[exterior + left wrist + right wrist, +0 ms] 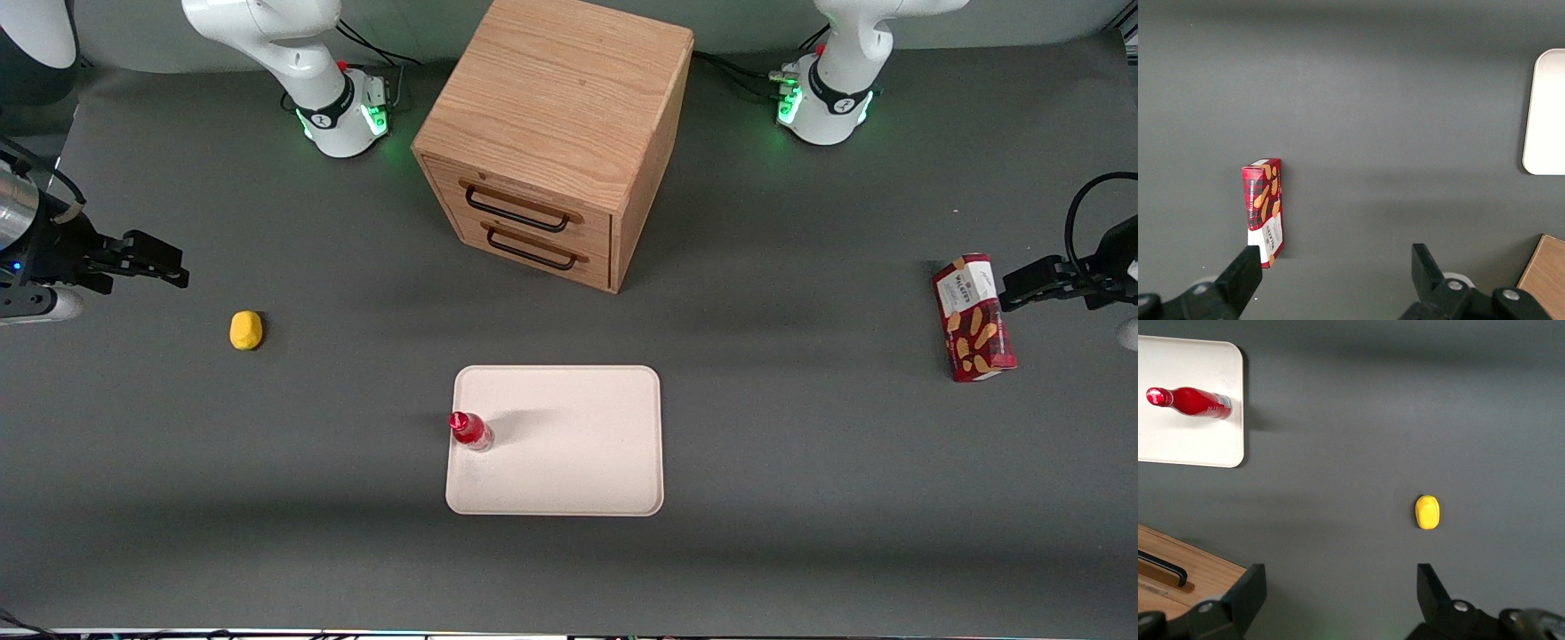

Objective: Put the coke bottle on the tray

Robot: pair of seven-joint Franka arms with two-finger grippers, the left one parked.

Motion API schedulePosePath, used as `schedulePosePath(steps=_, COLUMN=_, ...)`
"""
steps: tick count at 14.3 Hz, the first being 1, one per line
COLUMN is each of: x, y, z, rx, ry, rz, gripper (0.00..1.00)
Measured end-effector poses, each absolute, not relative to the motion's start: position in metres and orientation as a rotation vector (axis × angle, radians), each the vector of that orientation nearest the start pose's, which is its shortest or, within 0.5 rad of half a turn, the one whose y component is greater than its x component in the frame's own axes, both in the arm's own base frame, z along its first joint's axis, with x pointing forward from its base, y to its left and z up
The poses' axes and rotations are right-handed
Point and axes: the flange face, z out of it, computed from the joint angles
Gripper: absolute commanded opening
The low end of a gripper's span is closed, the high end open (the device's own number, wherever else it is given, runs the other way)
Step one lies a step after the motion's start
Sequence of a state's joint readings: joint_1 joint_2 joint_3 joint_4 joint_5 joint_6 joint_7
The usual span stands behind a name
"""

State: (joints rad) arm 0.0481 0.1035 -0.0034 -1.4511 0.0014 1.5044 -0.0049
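Observation:
The coke bottle (470, 431) (1190, 401), small and red with a red cap, stands upright on the cream-beige tray (569, 462) (1185, 440), close to the tray's edge on the working arm's side. My gripper (169, 262) (1341, 580) hangs open above the bare mat at the working arm's end of the table, well away from the tray, with nothing between its fingers (1251, 587).
A yellow lemon-like object (246, 330) (1427, 512) lies on the mat close to my gripper. A wooden drawer cabinet (556, 133) stands farther from the front camera than the tray. A red snack box (973, 317) (1265, 210) lies toward the parked arm's end.

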Motion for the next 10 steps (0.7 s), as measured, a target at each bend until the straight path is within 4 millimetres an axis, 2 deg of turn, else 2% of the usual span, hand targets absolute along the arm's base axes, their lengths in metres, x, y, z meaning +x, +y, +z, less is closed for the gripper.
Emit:
schedulePosePath(steps=2, x=0.579, y=0.024, z=0.617, rx=-3.139, ry=-0.094, rz=0.076, gripper=1.00)
schedulePosePath(steps=6, x=0.580, y=0.007, z=0.617, rx=-3.140, ry=-0.061, rz=0.068, gripper=1.00)
schedulePosePath(steps=10, x=0.580, y=0.006, z=0.617, rx=-3.140, ry=-0.060, rz=0.068, gripper=1.00)
